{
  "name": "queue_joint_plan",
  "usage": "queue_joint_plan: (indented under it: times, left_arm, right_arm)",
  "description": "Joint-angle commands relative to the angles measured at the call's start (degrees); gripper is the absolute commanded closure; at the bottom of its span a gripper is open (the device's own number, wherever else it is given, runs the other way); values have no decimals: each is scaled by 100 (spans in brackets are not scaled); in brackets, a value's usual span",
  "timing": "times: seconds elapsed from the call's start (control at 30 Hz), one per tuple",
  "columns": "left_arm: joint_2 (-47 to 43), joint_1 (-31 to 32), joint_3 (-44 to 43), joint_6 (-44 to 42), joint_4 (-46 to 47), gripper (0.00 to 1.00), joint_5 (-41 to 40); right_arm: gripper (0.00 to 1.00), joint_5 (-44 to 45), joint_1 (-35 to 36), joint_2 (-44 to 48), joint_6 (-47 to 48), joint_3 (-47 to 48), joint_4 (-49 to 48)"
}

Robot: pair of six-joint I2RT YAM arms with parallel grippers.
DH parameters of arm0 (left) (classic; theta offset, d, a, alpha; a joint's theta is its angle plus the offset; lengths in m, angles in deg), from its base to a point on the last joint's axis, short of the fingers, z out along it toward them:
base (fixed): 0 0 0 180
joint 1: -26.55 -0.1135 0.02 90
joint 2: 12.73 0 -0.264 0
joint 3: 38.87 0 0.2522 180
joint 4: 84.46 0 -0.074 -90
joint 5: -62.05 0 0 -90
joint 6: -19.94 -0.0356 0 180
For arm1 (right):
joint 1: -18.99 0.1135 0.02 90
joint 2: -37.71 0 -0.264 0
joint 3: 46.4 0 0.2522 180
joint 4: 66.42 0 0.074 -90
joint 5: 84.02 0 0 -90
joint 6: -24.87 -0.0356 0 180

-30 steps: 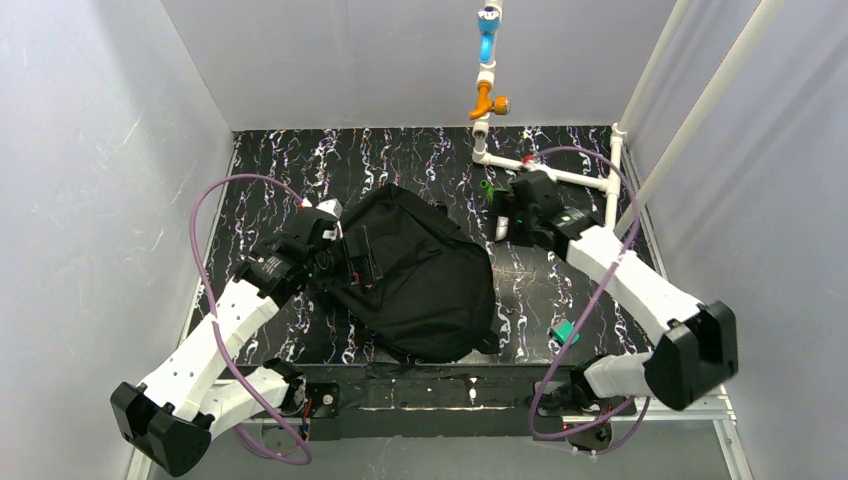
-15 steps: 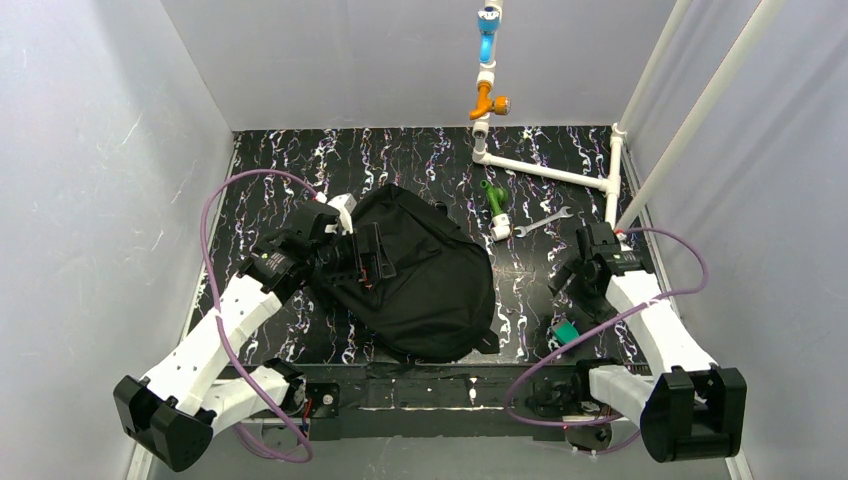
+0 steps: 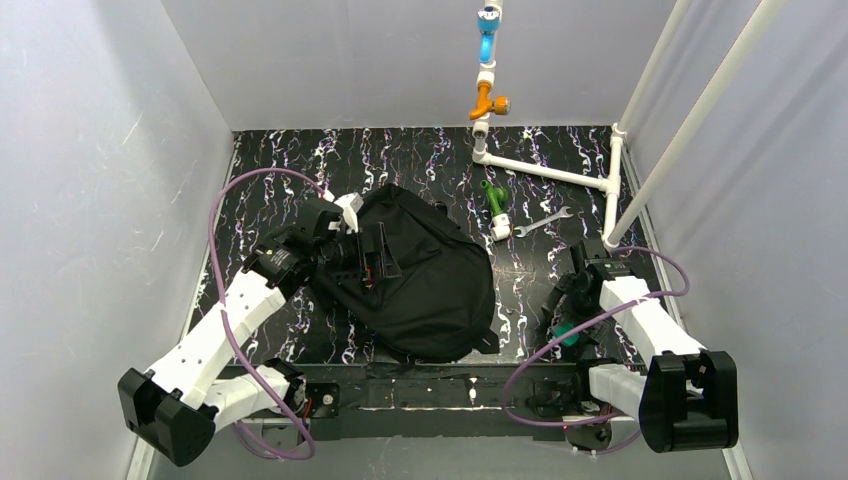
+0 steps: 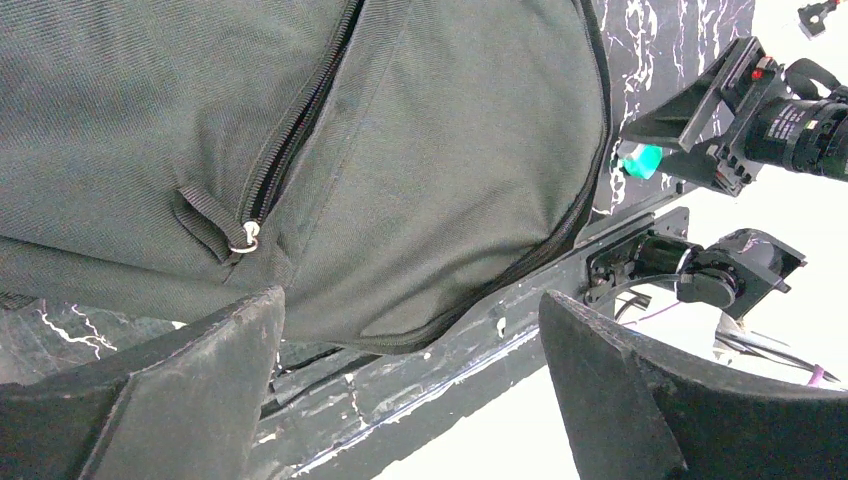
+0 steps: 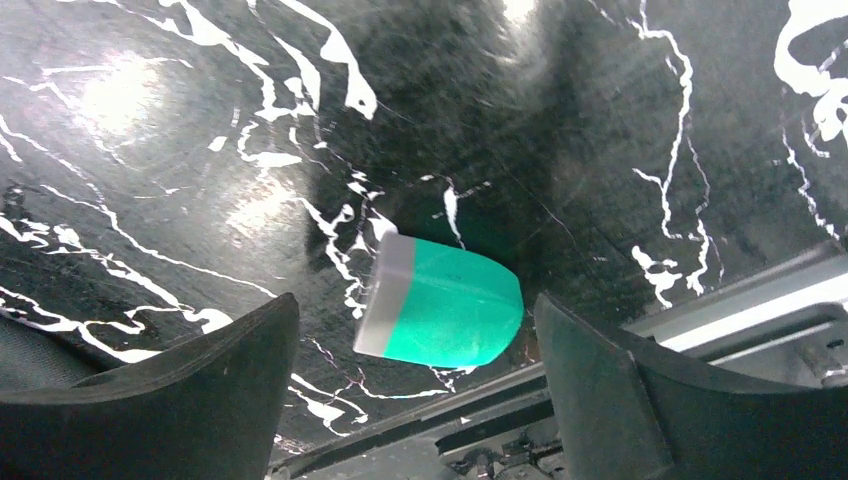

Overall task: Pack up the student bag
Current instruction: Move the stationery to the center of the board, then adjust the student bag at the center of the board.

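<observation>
**Both jaws spread, bag flat mid-table**

I have the bag (image 3: 430, 285) lying flat on the black marbled table (image 3: 300, 170). It sits roughly in the middle, with its near edge up against the front rail (image 3: 440, 385). On my left wrist camera its dark fabric fills most of the view, and a zip (image 4: 300, 120) runs down to a small metal pull (image 4: 248, 236).

My left gripper (image 3: 375, 258) is over the bag's left side with its jaws spread wide above the fabric. Both fingers (image 4: 190, 400) frame the front pocket area, but I cannot tell whether they touch the cloth.

My right gripper (image 3: 562, 305) is off to the bag's right, apart from it and pointing down at the table. Its jaws are spread wide too. Just right of the bag's near corner lies a teal piece (image 5: 445, 300) with a grey end. On the right wrist camera it sits between the two fingers (image 5: 640, 390), and I see a gap on each side. How far above it the gripper is, I cannot tell.

Beyond the bag's far right corner I see a green pipe valve. A wrench (image 3: 545, 217) lies just beside it, further right. A white pipe frame (image 3: 545, 172) stands behind both, further from the bag again.
</observation>
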Motion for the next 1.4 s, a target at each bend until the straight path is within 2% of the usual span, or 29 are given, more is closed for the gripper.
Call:
queue_joint_plan:
  times: [0.0, 0.07, 0.17, 0.33, 0.43, 0.47, 0.53, 0.7, 0.73, 0.9, 1.07, 1.2, 1.3, 1.37]
  left_arm:
    - [54, 8, -88, -30, 66, 2, 228]
    - [58, 8, -84, 21, 92, 2, 248]
    - [74, 9, -92, 54, 107, 2, 288]
    - [106, 8, -144, 58, 81, 2, 260]
    - [217, 9, -199, -6, 61, 2, 147]
    - [613, 0, -387, -163, -90, 2, -226]
    - [836, -49, -498, -236, -72, 2, -394]
    - [1533, -203, -707, -325, 471, 10, -207]
    - [1745, -221, -731, -324, 698, 12, -94]
    - [2571, -237, -786, -352, 1101, 27, 537]
    - [2457, -111, -107, 39, 1903, 36, 1090]
    - [2222, 178, 346, 282, 2371, 35, 1005]
    - [2166, 386, 611, 404, 2592, 35, 883]
    - [2126, 518, 685, 374, 2590, 34, 765]
  right_arm:
    - [14, -211, 36, -47, 194, -67, -533]
    - [26, -327, 109, -242, 193, -114, -761]
    - [38, -225, 329, -604, 202, 36, -1127]
    - [46, 84, 1060, -1276, 121, 719, -1706]
    - [46, 433, 1357, -1805, 327, 1254, -2077]
    - [41, 837, 1398, -2702, 721, 1876, -2111]
    - [31, 956, 1402, -3069, 993, 2131, -2041]
    - [3, 809, 1479, -3279, 1613, 2461, -1915]
    - [2, 750, 1491, -3202, 1679, 2495, -1911]
    - [2, 757, 1619, -2688, 1904, 2811, -1621]
    - [2, 530, 2069, -2114, 1653, 3254, -1512]
    - [2, -477, 2462, -1986, 914, 3367, -2337]
    - [2, -1208, 2710, -2263, 168, 3336, -3205]
    - [5, -1334, 2907, -2633, -323, 3446, -3493]
